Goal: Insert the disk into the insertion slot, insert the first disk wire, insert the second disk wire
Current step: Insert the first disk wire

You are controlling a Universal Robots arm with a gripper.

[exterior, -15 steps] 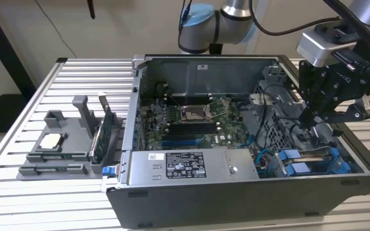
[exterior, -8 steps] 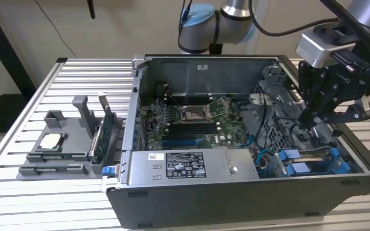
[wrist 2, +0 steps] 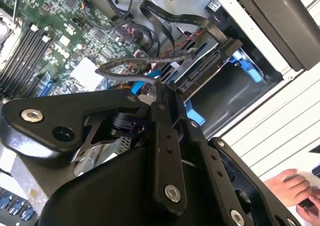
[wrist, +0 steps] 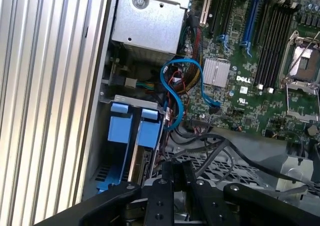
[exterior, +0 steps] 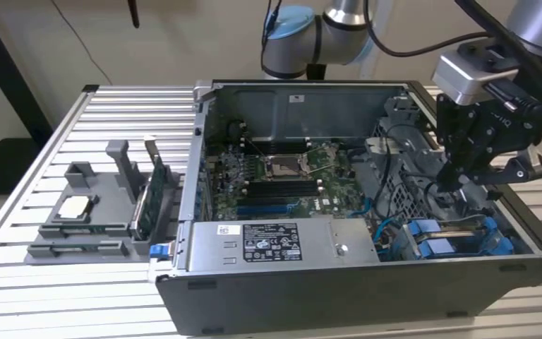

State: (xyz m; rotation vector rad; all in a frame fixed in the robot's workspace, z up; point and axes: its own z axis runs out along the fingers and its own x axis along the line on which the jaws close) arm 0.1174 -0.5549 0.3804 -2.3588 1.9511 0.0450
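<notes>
The matte black gripper (exterior: 448,185), its slim fingers drawn together, hangs among looping dark cables (wrist 2: 165,13) inside the open grey steel case (exterior: 346,296). The disk (wrist 2: 200,72), in its glossy blue carrier, sits in the insertion slot (wrist 2: 240,91). A ribbed aluminium bench (exterior: 64,304) carries the case.

1 computer case (exterior: 346,304), 1 power-supply box (exterior: 271,244), 1 motherboard (exterior: 248,182), 1 CPU socket (exterior: 284,166), 1 grey stand (exterior: 101,212), 2 blue carrier fronts (wrist: 121,131) in 1 drive bay (wrist: 135,100).

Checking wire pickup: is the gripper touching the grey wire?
Cannot tell: in the second wrist view the grey wire ends behind the tip of the gripper.
</notes>
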